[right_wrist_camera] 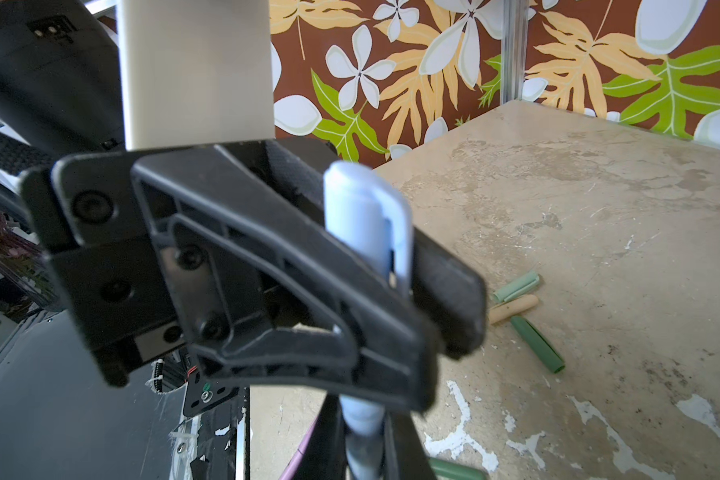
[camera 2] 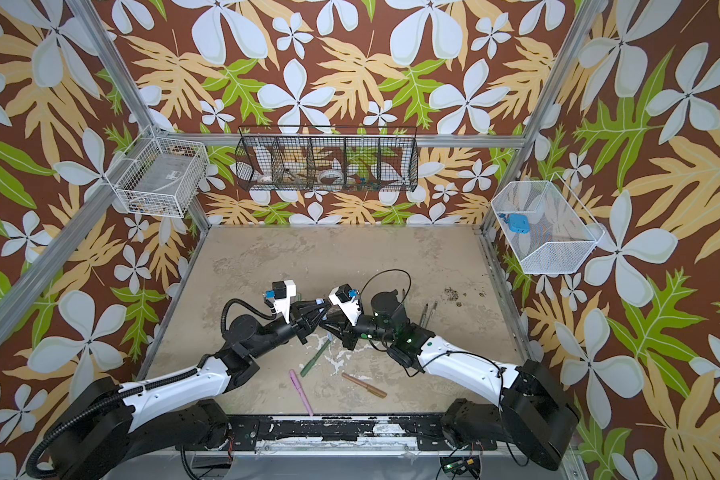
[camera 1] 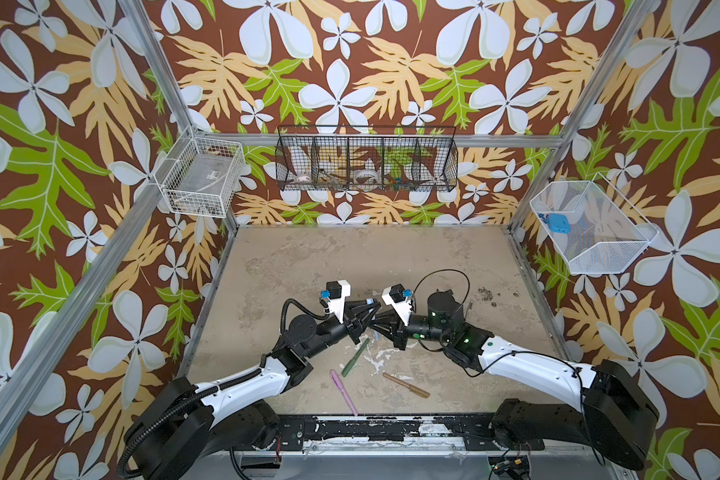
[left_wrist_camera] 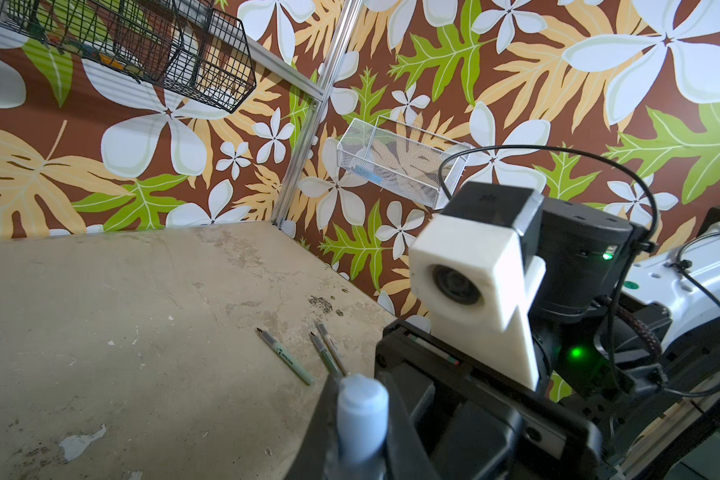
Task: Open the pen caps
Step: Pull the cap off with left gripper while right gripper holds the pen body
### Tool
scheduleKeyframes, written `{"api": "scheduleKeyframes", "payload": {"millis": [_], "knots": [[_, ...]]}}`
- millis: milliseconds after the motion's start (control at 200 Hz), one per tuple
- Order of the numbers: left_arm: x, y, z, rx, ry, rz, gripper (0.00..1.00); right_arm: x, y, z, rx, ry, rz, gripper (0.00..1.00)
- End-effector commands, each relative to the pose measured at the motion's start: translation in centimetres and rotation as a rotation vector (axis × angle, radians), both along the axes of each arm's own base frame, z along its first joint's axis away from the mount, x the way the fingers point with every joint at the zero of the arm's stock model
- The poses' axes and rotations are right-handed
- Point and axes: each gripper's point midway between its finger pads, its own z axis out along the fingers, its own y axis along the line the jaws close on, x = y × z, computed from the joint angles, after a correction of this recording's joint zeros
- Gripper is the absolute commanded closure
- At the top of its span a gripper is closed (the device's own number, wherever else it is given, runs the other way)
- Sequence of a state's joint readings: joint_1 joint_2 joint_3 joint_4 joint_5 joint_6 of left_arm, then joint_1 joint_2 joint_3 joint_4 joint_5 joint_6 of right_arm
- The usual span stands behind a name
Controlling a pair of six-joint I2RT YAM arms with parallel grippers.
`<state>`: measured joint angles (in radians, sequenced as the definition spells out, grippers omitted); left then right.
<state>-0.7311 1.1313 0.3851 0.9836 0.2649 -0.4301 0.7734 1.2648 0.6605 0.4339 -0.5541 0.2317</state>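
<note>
The left pincer (right_wrist_camera: 433, 316) clenches the light blue cap (right_wrist_camera: 362, 216), the right pincer (right_wrist_camera: 364, 449) the pen body (right_wrist_camera: 360, 415) — both above the surface (right_wrist_camera: 599, 208). An off-axis pull could slip either grip and drop the pen.

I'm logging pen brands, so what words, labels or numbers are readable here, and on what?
Nothing here can be read.
Dark print on the uncapped pale green pen body: too small and blurred.
Marks on the clear box in the white wire basket: blurred.
On the light blue pen: no print visible.
</note>
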Motion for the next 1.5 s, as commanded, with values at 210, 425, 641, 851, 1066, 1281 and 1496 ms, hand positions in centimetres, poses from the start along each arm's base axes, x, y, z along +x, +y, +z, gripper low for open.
{"api": "scheduleKeyframes", "payload": {"millis": [210, 425, 641, 851, 1066, 1281, 1496], "knots": [[1.5, 1.8, 0.7, -0.037, 0.016, 0.131, 1.0, 0.6, 0.0, -0.1, -0.013, -0.016, -0.021, 1.0], [1.6, 2.1, 0.7, -0.041, 0.019, 0.149, 1.0, 0.3, 0.3, -0.4, -0.023, -0.009, 0.007, 1.0], [1.4, 2.6, 1.1, -0.05, 0.003, 0.156, 1.0, -0.1, 0.6, -0.5, -0.019, -0.005, 0.038, 1.0], [0.9, 2.6, 1.4, -0.066, -0.013, 0.125, 1.0, -0.9, 1.0, -0.6, -0.008, 0.011, 0.096, 1.0], [0.8, 2.9, 1.6, -0.075, -0.023, 0.123, 1.0, -1.2, 1.2, -1.0, -0.016, 0.027, 0.126, 1.0], [0.7, 3.2, 1.8, -0.088, -0.028, 0.123, 1.0, -1.7, 1.8, -1.8, -0.024, 0.061, 0.179, 1.0], [1.0, 3.7, 1.6, -0.092, -0.02, 0.149, 1.0, -1.6, 2.2, -2.6, -0.027, 0.089, 0.187, 1.0]]}}
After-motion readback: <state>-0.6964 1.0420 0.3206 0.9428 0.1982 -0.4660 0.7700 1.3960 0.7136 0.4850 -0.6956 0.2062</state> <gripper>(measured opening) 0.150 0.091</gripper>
